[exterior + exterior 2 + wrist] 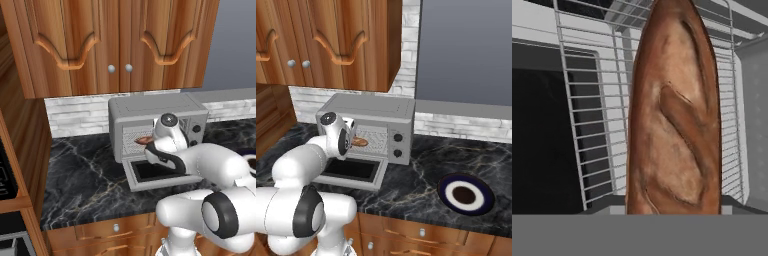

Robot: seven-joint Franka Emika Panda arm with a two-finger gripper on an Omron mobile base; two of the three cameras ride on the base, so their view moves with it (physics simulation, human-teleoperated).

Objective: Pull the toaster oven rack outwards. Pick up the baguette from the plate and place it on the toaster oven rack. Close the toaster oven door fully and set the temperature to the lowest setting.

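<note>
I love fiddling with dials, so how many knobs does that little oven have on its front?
2. Both black knobs sit on the toaster oven's right-hand panel, one above the other. The robot's arm covers part of the front, so another could be hidden.

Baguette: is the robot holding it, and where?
Cannot tell: the baguette hangs over the toaster oven rack right before the gripper, but the fingers are hidden.
</note>
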